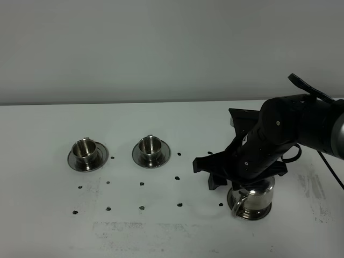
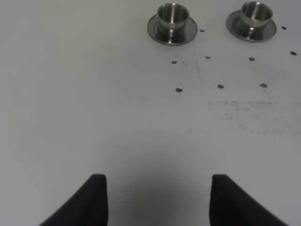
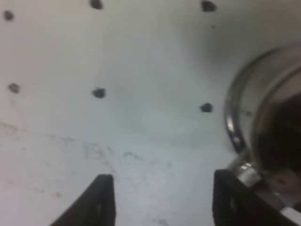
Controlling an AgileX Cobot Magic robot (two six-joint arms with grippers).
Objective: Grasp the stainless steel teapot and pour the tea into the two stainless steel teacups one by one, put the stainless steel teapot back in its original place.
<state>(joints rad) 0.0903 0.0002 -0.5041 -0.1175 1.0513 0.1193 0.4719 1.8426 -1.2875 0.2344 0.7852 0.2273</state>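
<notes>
The right fingers stand wide apart with only bare white counter between them; they grip nothing. One of the pair hangs over open counter, while the other sits just beside the stainless steel teapot, close against the bright metal of its handle, and the blurred wrist view does not settle whether they touch. From the high camera the teapot stands upright at the near right of the counter on its round steel saucer, its loop handle turned toward the left of that view and its lid and spout hidden under the black right arm bent low over it. The left fingers are also spread wide and empty above bare counter, touching nothing, and are not seen from the high camera. The two stainless steel teacups, the left cup and the right cup, each stand upright on their own saucer, side by side and well apart from the teapot, across a scatter of small dark spots.
</notes>
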